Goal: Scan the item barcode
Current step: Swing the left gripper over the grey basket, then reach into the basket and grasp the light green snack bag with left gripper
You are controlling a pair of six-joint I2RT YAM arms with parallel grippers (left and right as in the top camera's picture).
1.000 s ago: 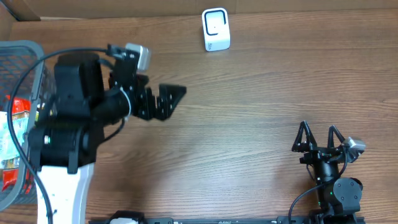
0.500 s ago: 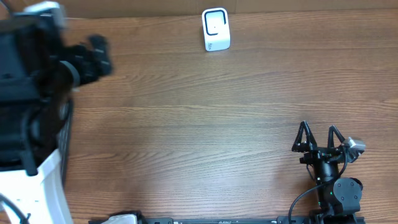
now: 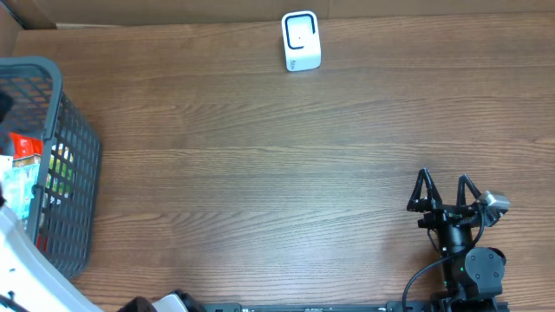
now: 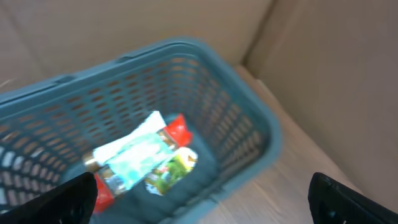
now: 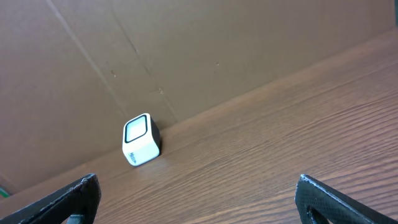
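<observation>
Ideally the left gripper, spread wide and empty over the plastic mesh basket, should drop straight onto the topmost of the packets heaped inside, leaving its barcode clear for the white scanner, while the right gripper rests wide open, empty.

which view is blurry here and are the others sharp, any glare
Left wrist view: soft throughout, the basket mesh is smeared and the packets inside are too blurred to read. Overhead view: sharp, the wood grain on the table is crisp, the scanner is clear, no glare. Right wrist view: sharp too, with even light and no blown-out spots.
</observation>
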